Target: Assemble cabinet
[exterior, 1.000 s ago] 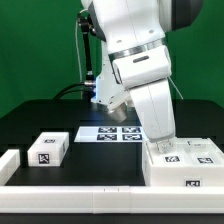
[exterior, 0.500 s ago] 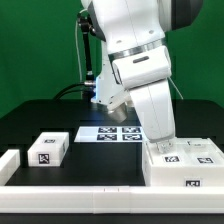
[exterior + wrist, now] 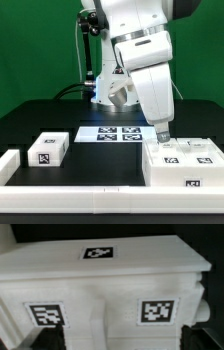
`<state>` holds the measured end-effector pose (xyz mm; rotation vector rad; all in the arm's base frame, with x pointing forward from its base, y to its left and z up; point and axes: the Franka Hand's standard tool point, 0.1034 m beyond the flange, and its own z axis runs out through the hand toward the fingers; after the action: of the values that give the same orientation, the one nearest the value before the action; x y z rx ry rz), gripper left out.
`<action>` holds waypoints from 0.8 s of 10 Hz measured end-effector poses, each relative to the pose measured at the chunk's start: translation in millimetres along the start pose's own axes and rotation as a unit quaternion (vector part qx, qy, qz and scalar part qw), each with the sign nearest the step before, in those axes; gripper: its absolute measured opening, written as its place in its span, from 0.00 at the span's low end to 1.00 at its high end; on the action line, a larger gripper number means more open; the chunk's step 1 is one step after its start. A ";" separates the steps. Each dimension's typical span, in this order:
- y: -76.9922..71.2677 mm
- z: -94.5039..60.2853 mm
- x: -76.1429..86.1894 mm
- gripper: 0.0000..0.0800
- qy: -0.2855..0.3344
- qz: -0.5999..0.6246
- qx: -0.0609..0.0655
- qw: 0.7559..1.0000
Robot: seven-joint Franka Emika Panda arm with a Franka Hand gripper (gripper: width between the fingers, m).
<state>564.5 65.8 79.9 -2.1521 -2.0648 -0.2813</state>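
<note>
The cabinet (image 3: 187,163) is a large white boxy body with black-and-white tags, standing at the exterior view's right front. My gripper (image 3: 160,136) hangs just above its far-left top corner. In the wrist view the cabinet (image 3: 110,274) fills the picture, with one tag on top and two on the face below. My gripper (image 3: 125,336) is open, with its dark fingers (image 3: 50,335) spread wide over the cabinet's face. I cannot tell whether they touch it.
A small white block with a tag (image 3: 47,149) lies at the exterior view's left, and a smaller white block (image 3: 8,165) lies further left. The marker board (image 3: 112,133) lies mid-table. A long low white bar (image 3: 70,190) runs along the front edge.
The arm has risen a little, and the gripper is still over the cabinet's top. The parts on the table have not moved.
</note>
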 end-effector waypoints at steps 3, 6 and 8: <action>-1.6 1.7 -1.4 0.80 0.000 0.000 0.002 1.000; -2.3 2.3 -1.4 0.81 0.000 0.004 0.002 1.000; -22.2 -0.8 7.3 0.81 -0.009 0.044 -0.015 0.999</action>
<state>542.6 73.6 81.9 -2.2635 -1.9812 -0.2846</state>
